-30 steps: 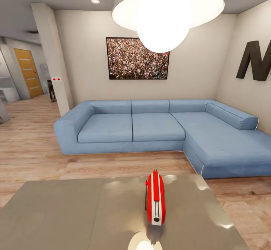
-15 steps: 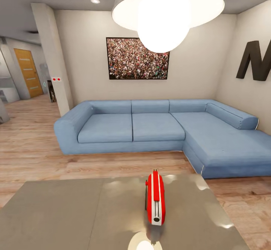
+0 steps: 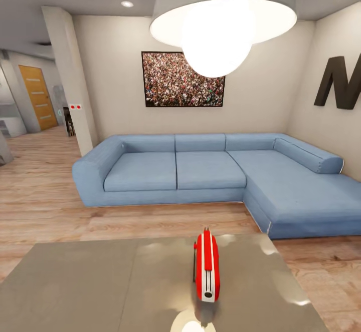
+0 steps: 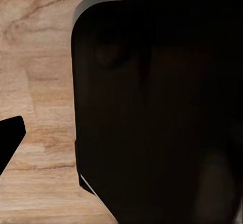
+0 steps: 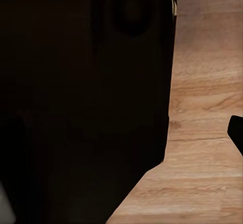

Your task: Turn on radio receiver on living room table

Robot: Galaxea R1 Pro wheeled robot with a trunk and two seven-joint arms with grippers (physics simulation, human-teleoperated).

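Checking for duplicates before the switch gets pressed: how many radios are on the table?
1. The radio stands on the table, right of its middle, end panel toward the camera. The table's near edge is out of frame.

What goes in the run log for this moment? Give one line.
phase: at table | radio receiver: on table, untouched | sofa: beyond table | grippers: unclear

You are looking at one radio receiver [image 3: 206, 267] sitting on one table [image 3: 90, 282], one blue sofa [image 3: 210, 177], one crowd picture [image 3: 183, 79], one black letter [image 3: 341, 81], one hanging lamp [image 3: 220, 26], one orange door [image 3: 36, 96] and two ceiling spotlights [image 3: 127, 3].
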